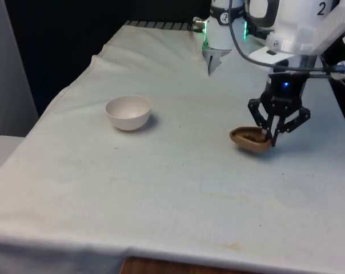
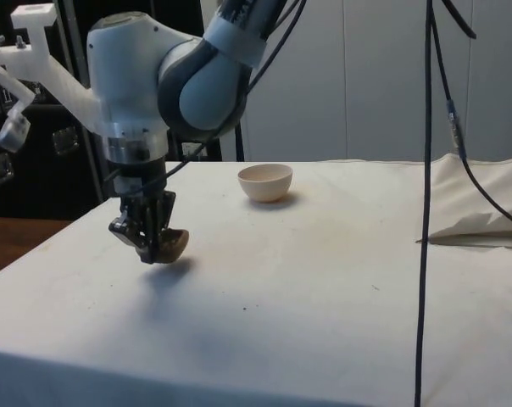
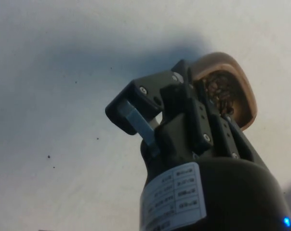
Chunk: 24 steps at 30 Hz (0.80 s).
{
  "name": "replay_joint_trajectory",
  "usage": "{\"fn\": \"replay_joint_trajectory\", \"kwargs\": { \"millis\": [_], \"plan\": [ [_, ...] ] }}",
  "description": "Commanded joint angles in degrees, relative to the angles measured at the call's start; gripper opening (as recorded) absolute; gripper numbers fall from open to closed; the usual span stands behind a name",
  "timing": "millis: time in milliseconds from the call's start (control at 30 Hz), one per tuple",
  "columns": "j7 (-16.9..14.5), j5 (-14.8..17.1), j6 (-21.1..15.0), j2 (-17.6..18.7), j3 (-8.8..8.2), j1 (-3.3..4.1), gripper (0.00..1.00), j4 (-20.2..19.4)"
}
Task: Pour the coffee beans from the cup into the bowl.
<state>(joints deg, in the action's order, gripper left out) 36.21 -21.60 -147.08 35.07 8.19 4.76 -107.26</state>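
Pinched on the rim of the brown cup point(image 1: 251, 140), my gripper point(image 1: 271, 137) holds it near the table point(image 1: 178, 188). The white bowl point(image 1: 128, 112) sits well apart. I should carry the cup level so the beans point(image 3: 221, 94) stay in.

The white arm point(image 1: 298, 25) is reaching down over the front view's right side, with its wrist pointing straight downward. The black gripper point(image 1: 271, 135) is hanging low, just above the table surface, and its two fingers point(image 3: 203, 120) are closing on the rim of the brown cup point(image 1: 250, 140), holding it slightly tilted.
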Motion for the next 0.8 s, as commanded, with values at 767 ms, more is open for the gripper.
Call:
{"fn": "replay_joint_trajectory", "kwargs": {
  "millis": [767],
  "plan": [
    [-2.3, 0.6, 4.4, -5.9, 0.34, -1.83, 0.00, -0.7]
  ]
}}
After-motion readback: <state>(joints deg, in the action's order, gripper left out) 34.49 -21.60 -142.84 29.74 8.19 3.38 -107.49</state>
